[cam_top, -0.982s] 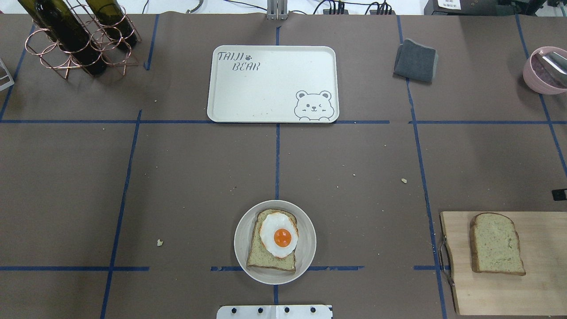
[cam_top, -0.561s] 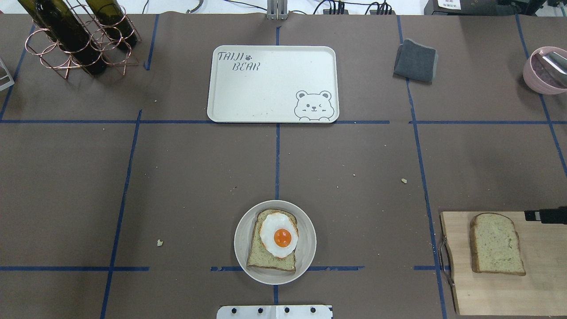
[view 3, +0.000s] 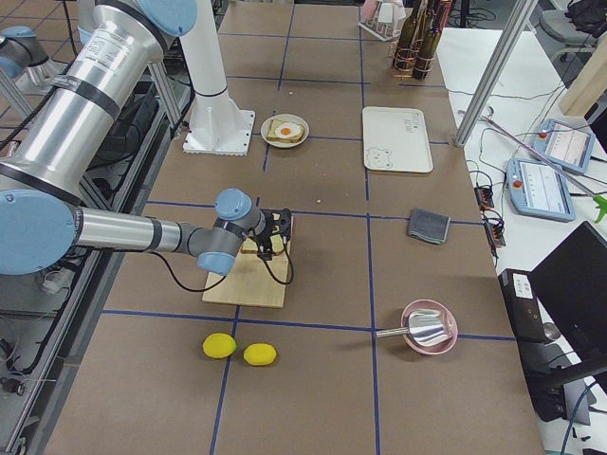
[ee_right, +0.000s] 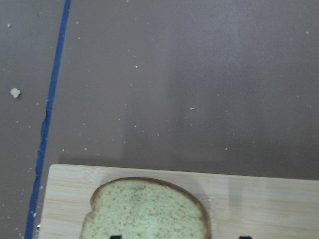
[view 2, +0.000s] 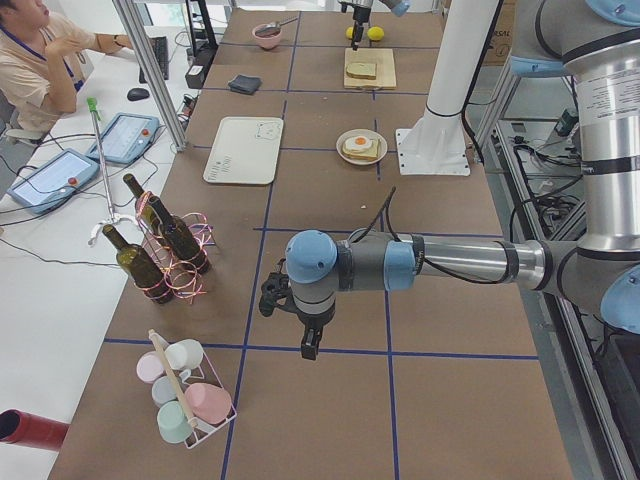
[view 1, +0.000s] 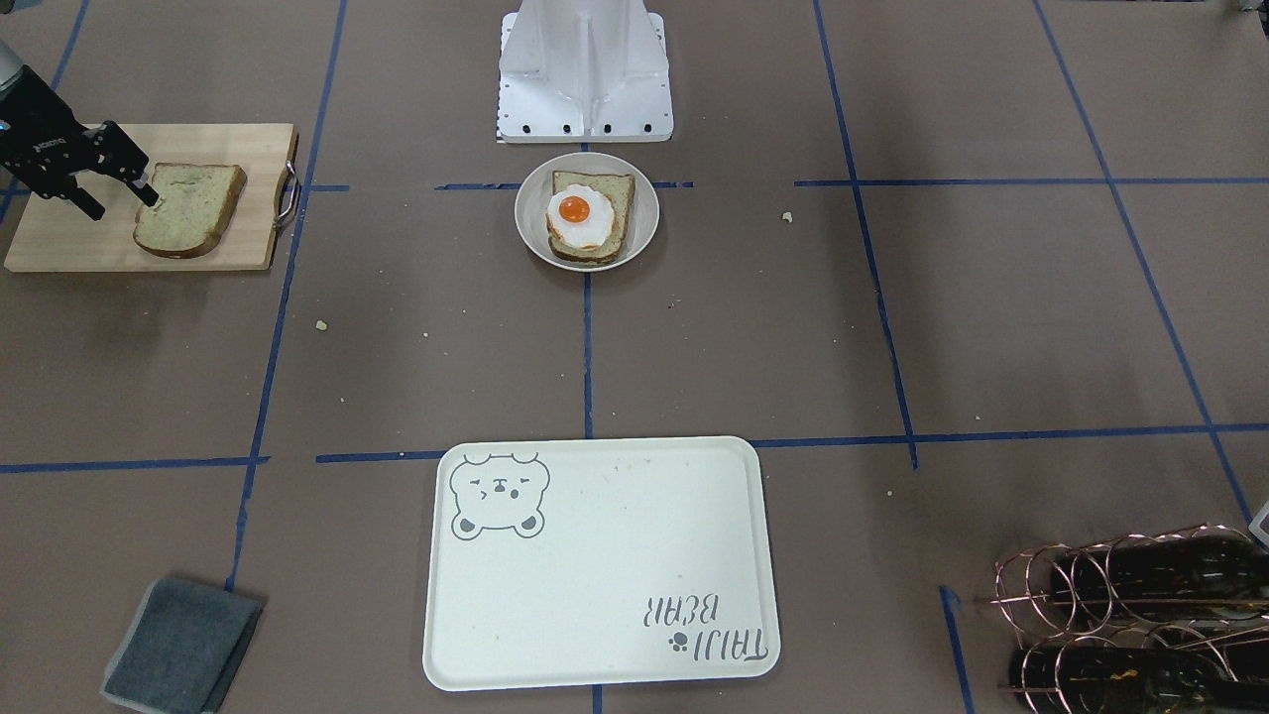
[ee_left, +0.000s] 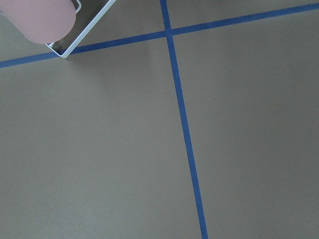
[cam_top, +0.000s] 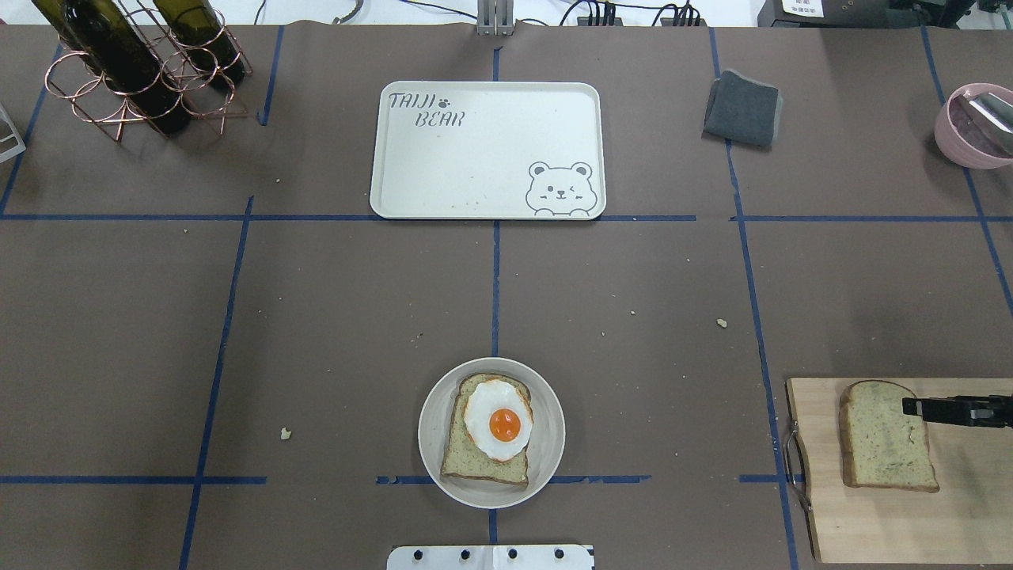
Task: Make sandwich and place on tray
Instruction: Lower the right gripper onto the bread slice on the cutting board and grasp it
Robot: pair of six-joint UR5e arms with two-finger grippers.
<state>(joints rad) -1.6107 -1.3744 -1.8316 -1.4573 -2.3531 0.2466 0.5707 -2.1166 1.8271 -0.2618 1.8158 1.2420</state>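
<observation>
A bread slice topped with a fried egg lies in a round cream bowl near the robot's base; it also shows in the front view. A second bread slice lies on the wooden cutting board at the right. My right gripper is open and hovers over that slice's far right edge; its fingertips show at the bottom of the right wrist view, and the front view shows it too. The cream bear tray is bare. My left gripper hangs over bare table; I cannot tell its state.
A copper rack with wine bottles stands at the far left. A grey cloth and a pink bowl with a metal scoop are at the far right. Two lemons lie beyond the board. A cup rack is near the left arm.
My right gripper has come in from the right edge and moved left, from beside the board to over the bread slice on it. Nothing else has moved.
</observation>
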